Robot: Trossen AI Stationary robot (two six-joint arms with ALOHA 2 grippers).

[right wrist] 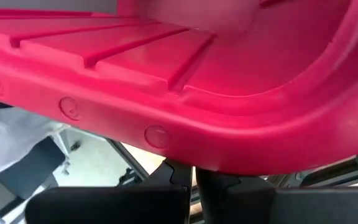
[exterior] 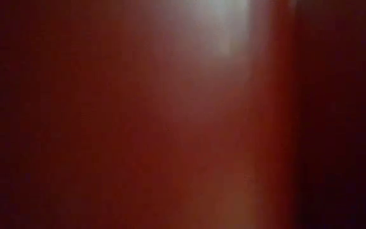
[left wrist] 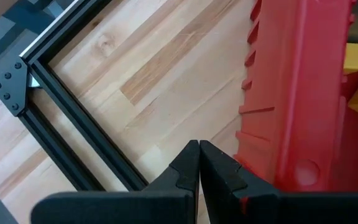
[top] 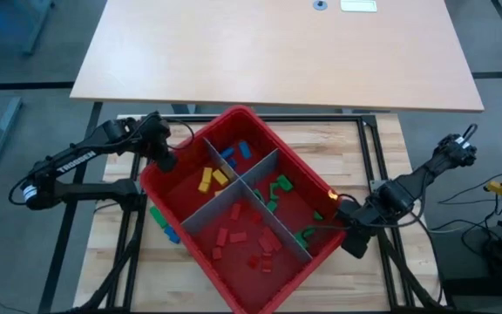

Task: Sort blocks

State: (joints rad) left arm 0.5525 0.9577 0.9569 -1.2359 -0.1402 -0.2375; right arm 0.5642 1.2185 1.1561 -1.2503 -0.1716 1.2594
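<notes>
Presently, centre frame: large red plastic bin (top: 168, 187) with grey cross dividers (top: 247, 179); small yellow, blue, green and red rectangular blocks (top: 253, 237) sorted inside, a few green and blue strays (top: 164, 222) on the wooden table (top: 116, 240) at its lower-left wall. Left gripper (left wrist: 199, 163), fingers closed and empty, sits at the bin's left corner, nearer the strays. Right gripper (top: 353, 240) at the bin's right rim, fingers' state undeterminable. The bin wall obstructs.

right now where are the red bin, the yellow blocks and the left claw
red bin (top: 200, 262): high view, bare outer rim on its near side.
yellow blocks (top: 213, 178): high view, middle of the cluster in one compartment.
left claw (left wrist: 199, 151): left wrist view, tips of its closed fingers beside the bin wall.
</notes>
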